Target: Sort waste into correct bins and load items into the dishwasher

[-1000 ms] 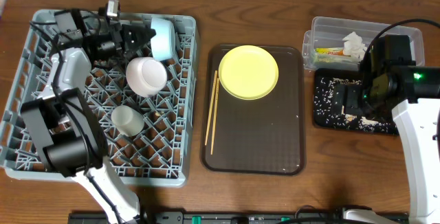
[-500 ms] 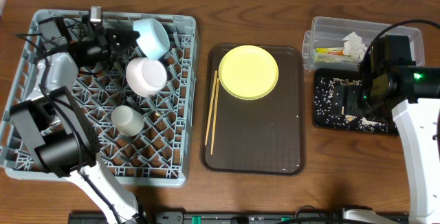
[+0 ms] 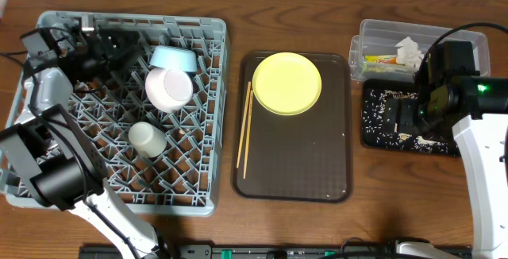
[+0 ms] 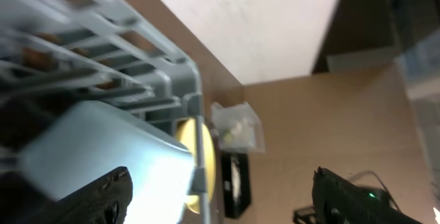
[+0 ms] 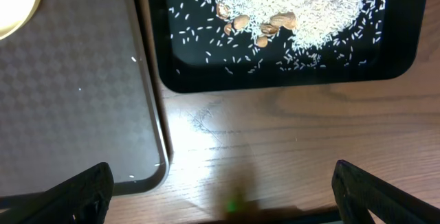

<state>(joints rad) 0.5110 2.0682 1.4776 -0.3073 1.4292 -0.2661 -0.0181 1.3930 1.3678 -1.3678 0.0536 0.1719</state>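
The light blue bowl [image 3: 173,59] [image 4: 103,148] lies tipped in the grey dishwasher rack [image 3: 202,183] [image 4: 137,52], leaning on the white bowl [image 3: 168,89]. My left gripper [image 3: 123,50] [image 4: 220,203] stands open just left of it, holding nothing. The whitish cup [image 3: 148,140] stands in the rack. The yellow plate [image 3: 287,83] and chopsticks [image 3: 244,128] rest on the brown tray. Tissue [image 3: 409,51] and wrapper [image 3: 379,59] are in the clear tub [image 3: 476,40]. Rice and crumbs [image 5: 302,4] fill the black tray [image 3: 373,136] [image 5: 275,80]. My right gripper [image 3: 406,116] [image 5: 227,196] hovers open over that tray's near edge.
The brown serving tray [image 3: 294,164] [image 5: 75,80] lies mid-table between the rack and the bins. Bare wooden table [image 5: 289,141] shows below the right gripper. A wall runs behind the table's far edge.
My left gripper has opened, let go of the light blue bowl and drawn back to the left. The bowl has settled in the rack against the white bowl. The right arm is still.
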